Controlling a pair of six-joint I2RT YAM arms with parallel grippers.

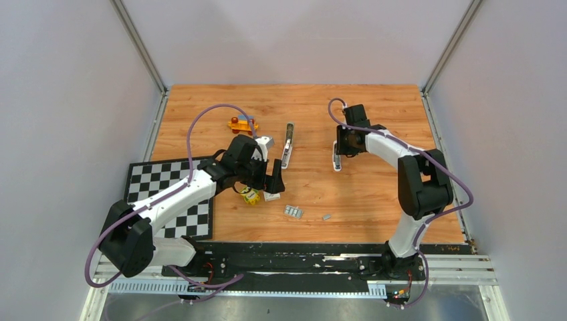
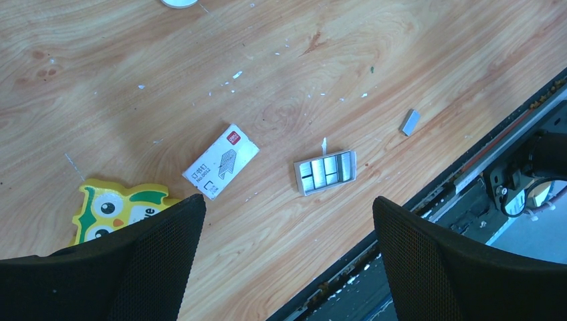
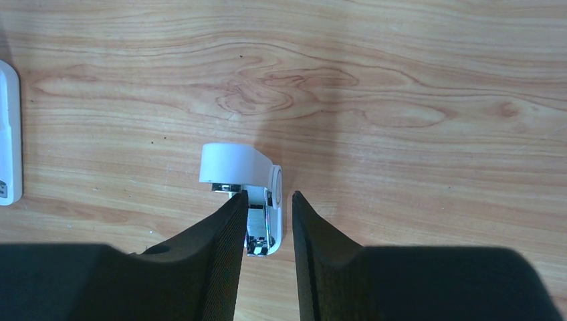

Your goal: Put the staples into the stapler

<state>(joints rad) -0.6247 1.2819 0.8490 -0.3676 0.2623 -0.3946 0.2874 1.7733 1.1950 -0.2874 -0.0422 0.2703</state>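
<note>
Silver staples lie in a small grey tray [image 2: 325,172], and one loose staple block [image 2: 410,122] lies to its right; both also show in the top view, tray [image 1: 293,211] and block [image 1: 327,217]. My left gripper [image 2: 287,224] is open and empty, hovering above the wood behind and left of the tray. A white stapler [image 3: 244,167] lies on the table with its metal channel showing. My right gripper [image 3: 267,200] is closed in around it, the left finger against the channel and the right finger close by its white side. In the top view the stapler [image 1: 336,160] sits under that gripper [image 1: 339,152].
A small white box with red print [image 2: 221,161] and a yellow owl toy [image 2: 114,208] lie left of the tray. A second, dark stapler [image 1: 287,144] lies open mid-table. An orange toy [image 1: 242,124] sits to its left. A checkerboard mat [image 1: 160,190] covers the left side. The table's black front edge [image 2: 468,167] is close.
</note>
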